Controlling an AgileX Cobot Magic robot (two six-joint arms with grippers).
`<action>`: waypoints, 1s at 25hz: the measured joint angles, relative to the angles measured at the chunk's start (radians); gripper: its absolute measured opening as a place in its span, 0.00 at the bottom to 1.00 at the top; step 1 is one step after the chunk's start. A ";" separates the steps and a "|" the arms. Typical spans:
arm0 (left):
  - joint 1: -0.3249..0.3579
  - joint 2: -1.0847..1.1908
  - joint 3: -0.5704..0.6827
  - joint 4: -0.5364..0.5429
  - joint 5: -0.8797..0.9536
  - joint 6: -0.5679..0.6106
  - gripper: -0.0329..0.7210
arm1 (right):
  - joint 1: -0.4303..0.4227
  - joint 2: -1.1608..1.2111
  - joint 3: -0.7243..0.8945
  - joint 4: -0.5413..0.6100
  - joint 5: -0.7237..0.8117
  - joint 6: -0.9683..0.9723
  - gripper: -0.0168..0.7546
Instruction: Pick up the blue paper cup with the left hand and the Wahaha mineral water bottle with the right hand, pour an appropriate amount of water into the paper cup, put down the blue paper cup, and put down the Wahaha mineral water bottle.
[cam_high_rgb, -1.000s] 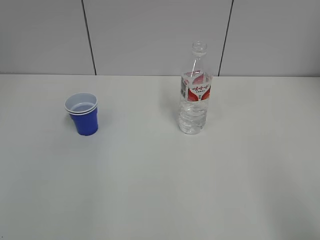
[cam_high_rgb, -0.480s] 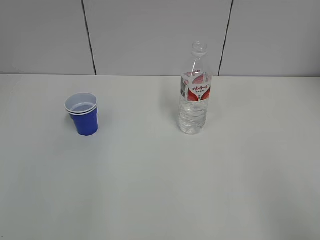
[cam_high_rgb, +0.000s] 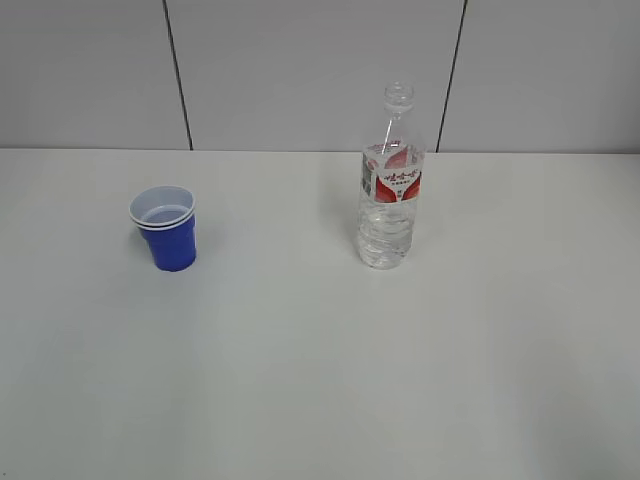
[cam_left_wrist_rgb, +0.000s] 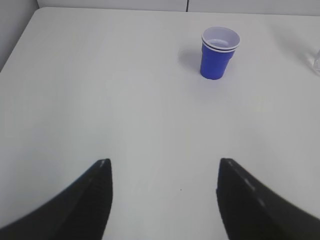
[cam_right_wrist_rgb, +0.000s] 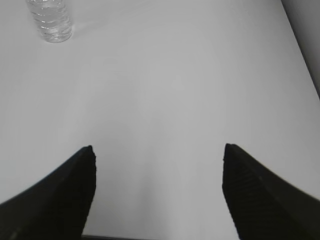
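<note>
On the plain white table (cam_high_rgb: 320, 380), the small tapered blue paper cup (cam_high_rgb: 168, 230), deep blue outside with a white inside and rim, stands upright well to the left of the tall clear ribbed Wahaha mineral water bottle (cam_high_rgb: 391, 190) with its red-and-white label band, and both stand free with nothing touching them. The cup looks like two thin cups nested together, so it is probably very light and easy to crush or tip; a gentle hold across the middle of its wall, below the doubled rim, seems the safest place. The bottle holds water to roughly label height and shows no cap on its narrow neck, so it is likely the heavier, top-spillable item; its thin ribbed plastic would give under a hard squeeze, and the ribbed body just below the label looks like the firmest grip. The left hand (cam_left_wrist_rgb: 162, 172) shows two dark fingers spread wide with nothing between them, and the cup sits well ahead of it, slightly to its right. The right hand (cam_right_wrist_rgb: 157, 155) is likewise spread wide and holds nothing; the bottle's lower body (cam_right_wrist_rgb: 50, 20) appears far ahead and to its left, well apart from either finger. Neither gripper shows in the exterior view.
</note>
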 joint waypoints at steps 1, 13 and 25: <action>0.000 0.000 0.000 0.000 0.000 0.000 0.70 | 0.000 0.000 0.000 0.000 0.000 0.000 0.78; 0.000 0.000 0.000 0.000 0.000 0.000 0.68 | 0.000 0.000 0.000 0.000 0.000 0.000 0.78; 0.000 0.000 0.000 0.000 0.000 0.000 0.68 | 0.000 0.000 0.000 0.000 0.000 0.000 0.78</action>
